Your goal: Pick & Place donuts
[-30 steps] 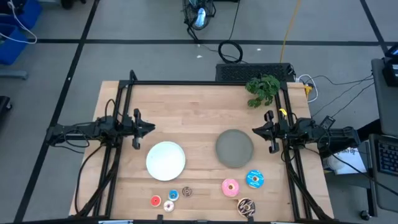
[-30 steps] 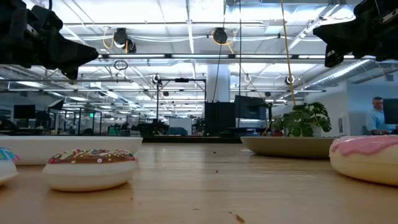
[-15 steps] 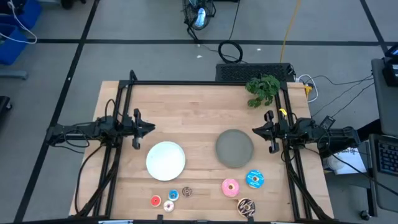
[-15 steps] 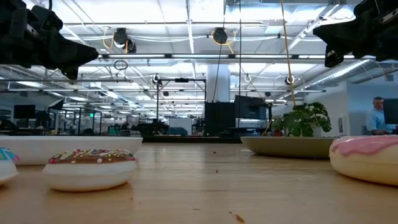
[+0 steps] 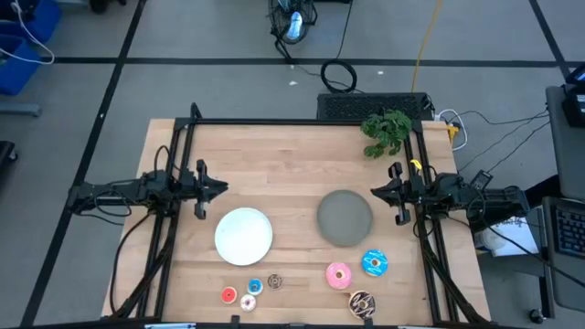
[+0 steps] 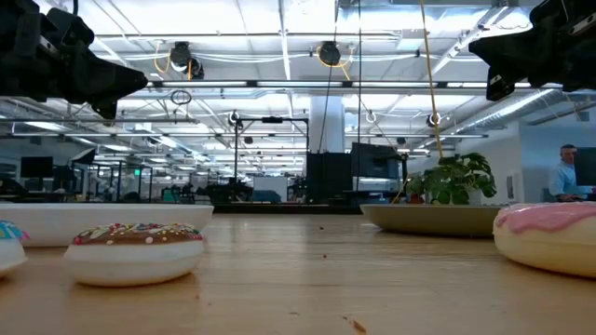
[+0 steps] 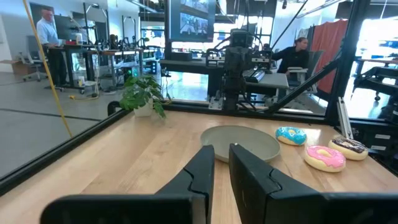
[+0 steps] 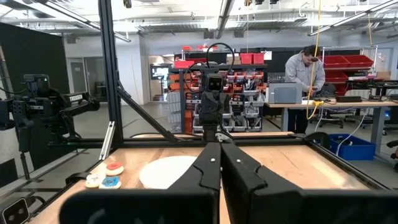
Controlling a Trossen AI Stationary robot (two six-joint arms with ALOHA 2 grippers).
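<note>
- Nothing has changed: your left gripper [image 5: 222, 188] hangs over the left side of the desk [image 5: 292, 151], its fingers [image 7: 202, 163] drawn nearly together with only a thin gap, gripping nothing.
- Your right gripper [image 5: 375, 194] sits over the right side, beside the grey plate [image 5: 345, 217], fingers [image 8: 210, 163] together and empty.
- That tells you the job has not begun: every donut lies on bare wood along the near edge, none on a plate.
- The pink donut [image 5: 338, 273], blue donut [image 5: 373, 263] and dark sprinkled donut [image 5: 361, 302] cluster near the grey plate, on your right arm's side.
- The four tiny ones, red [image 5: 228, 295], blue [image 5: 254, 287], brown [image 5: 275, 281] and whitish [image 5: 247, 303], sit just below the white plate [image 5: 243, 235].
- Against the pictures from a second and half a second ago, both arms and all donuts match; only a person at the far right of the low view has shifted slightly.
</note>
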